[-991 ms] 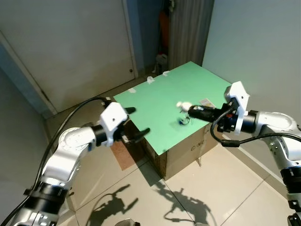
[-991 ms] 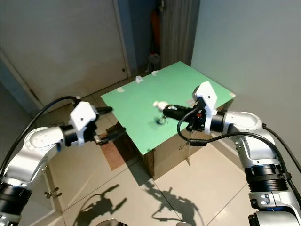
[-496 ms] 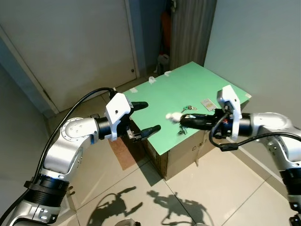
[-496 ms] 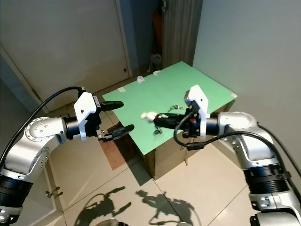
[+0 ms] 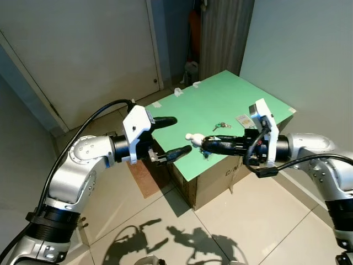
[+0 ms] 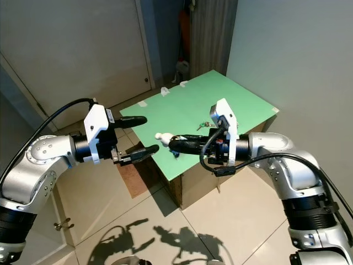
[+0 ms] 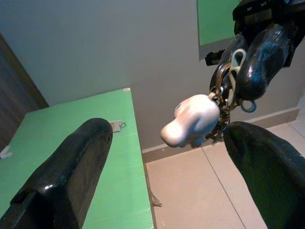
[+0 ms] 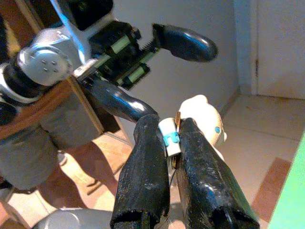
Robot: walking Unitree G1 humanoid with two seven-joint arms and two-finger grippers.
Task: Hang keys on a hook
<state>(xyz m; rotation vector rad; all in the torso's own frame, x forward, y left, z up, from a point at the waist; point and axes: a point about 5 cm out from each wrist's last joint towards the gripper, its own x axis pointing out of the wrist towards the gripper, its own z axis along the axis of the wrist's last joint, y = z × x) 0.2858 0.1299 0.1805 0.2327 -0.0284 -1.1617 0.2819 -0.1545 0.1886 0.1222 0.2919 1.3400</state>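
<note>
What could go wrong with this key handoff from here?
1. The right gripper pinches the keys only by the ring and clasp, and the white figurine sticks out past the fingertips, so it may swing or slip.
2. The left gripper is open; its fingers could close on the figurine and miss the ring.
3. A second key bunch lies on the green board.

You get even, fairly bright indoor light in both head views, and both are sharp with no motion blur. Light comes from above: the arms throw crisp, dark shadows on the glossy floor tiles (image 5: 165, 243), which also carry a soft sheen. The green surface (image 5: 220, 99) is evenly lit, with no glare. In the left wrist view the near black fingers (image 7: 62, 186) are soft and out of focus, with small highlights. The right wrist view is warmer in tone, with glossy reflections on the fingers (image 8: 143, 181), and the background is hazy.
</note>
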